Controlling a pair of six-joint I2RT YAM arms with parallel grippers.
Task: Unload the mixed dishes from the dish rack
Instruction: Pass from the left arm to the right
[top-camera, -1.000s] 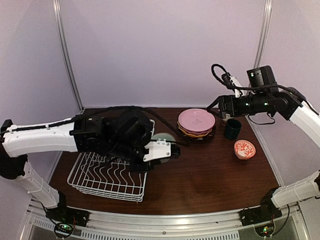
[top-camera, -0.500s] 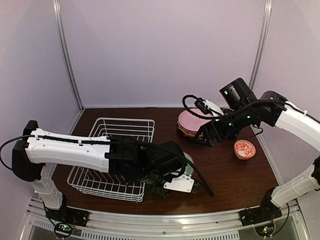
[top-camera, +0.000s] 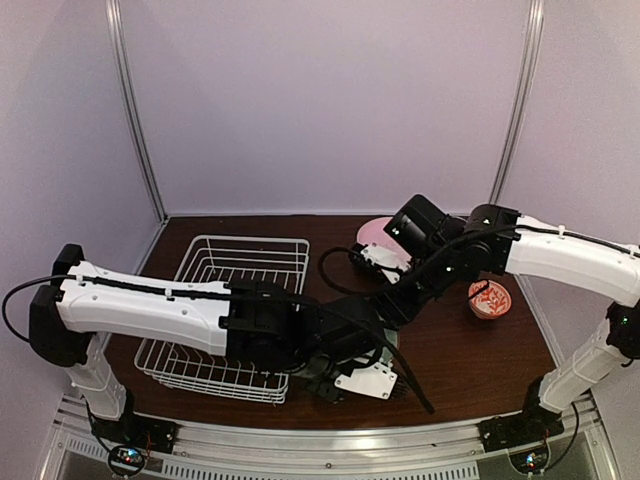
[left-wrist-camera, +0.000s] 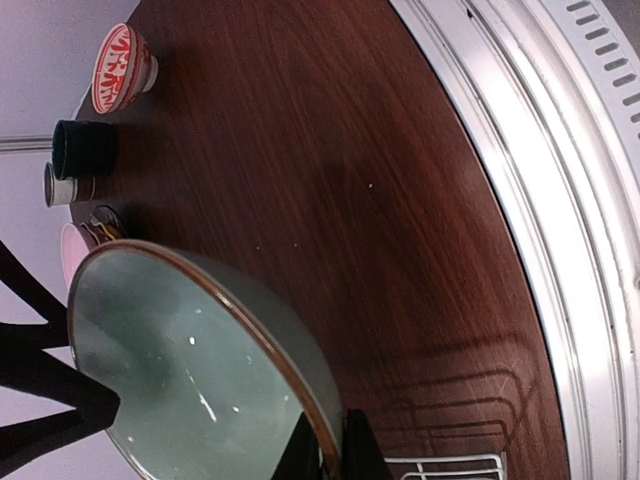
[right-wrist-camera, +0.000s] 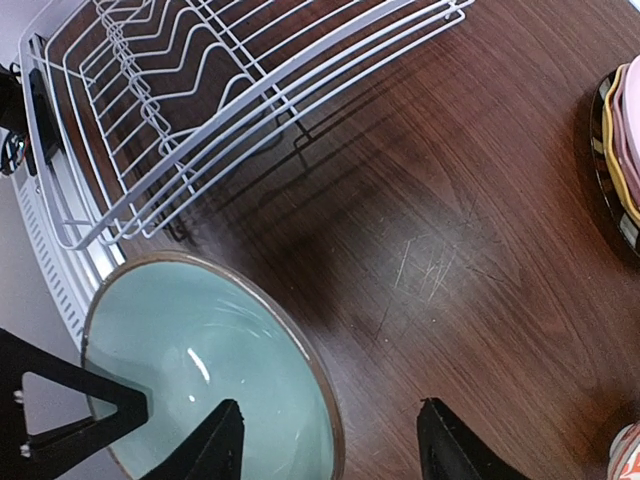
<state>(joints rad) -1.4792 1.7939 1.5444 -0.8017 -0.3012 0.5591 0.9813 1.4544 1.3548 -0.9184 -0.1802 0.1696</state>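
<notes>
Dish rack (top-camera: 243, 239) left; plate stack (top-camera: 374, 229) right; small bowl (top-camera: 492, 300) rightmost.

The worktop (top-camera: 475, 362) is dark brown wood with fine grain (some thin scratches show in the right wrist view). Plain pale lilac walls (top-camera: 320, 100) stand behind it, with two slim metal posts (top-camera: 137, 110) at the corners. A ribbed aluminium rail (top-camera: 330, 442) runs along its near edge
</notes>
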